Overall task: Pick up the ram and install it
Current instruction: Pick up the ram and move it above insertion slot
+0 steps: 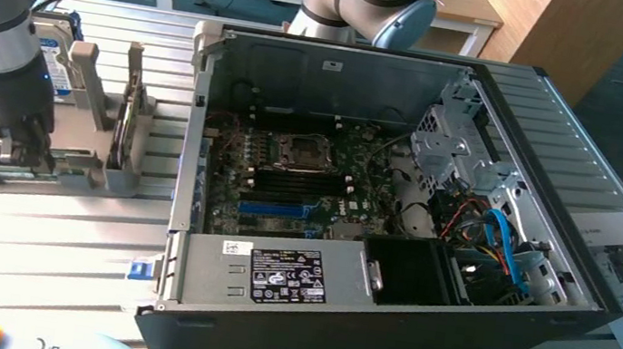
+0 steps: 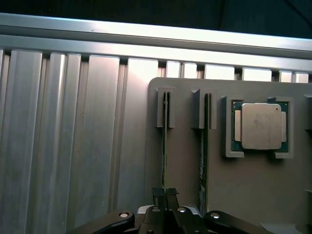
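Pincer closed, tips clamped on upper edge of ram. Ram stands on edge in slot of grey holder, not yet lifted. Second stick in next slot, just beside. Holder sits on worktop, at exterior view's left of open computer case. Judgement: keep grip square, draw ram straight along slot guides, avoid neighbouring stick.

You have the ram standing on edge in a slot of the holder, seemingly pinched between the fingers of the gripper. A second stick stands in the next slot just beside them, and the CPU sits in its recess beyond that. The holder rests on the table, with the open computer case towards the exterior view's right.
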Motion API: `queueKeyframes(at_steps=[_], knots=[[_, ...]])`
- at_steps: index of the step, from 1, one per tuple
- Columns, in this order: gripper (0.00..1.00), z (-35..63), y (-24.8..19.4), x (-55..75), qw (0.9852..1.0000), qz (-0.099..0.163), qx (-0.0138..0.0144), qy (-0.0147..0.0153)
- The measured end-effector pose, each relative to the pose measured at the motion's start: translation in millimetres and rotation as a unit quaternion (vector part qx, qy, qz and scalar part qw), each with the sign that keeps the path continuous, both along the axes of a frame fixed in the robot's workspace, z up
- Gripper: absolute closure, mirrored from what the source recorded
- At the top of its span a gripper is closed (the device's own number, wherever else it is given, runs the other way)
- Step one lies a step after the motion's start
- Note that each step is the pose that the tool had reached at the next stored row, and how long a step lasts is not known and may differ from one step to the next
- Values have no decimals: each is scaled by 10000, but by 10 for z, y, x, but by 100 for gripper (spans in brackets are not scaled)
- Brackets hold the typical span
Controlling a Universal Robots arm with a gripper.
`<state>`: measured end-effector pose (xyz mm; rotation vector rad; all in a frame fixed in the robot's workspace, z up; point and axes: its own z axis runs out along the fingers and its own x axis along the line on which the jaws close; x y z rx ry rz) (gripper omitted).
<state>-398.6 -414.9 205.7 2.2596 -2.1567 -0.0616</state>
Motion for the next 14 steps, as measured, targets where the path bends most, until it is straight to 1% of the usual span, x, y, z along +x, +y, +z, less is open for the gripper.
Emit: queueKeyframes(at_steps=[8,14], knots=[[88,175,0,0,10000,0,1,0],[88,338,0,0,10000,0,0,0]])
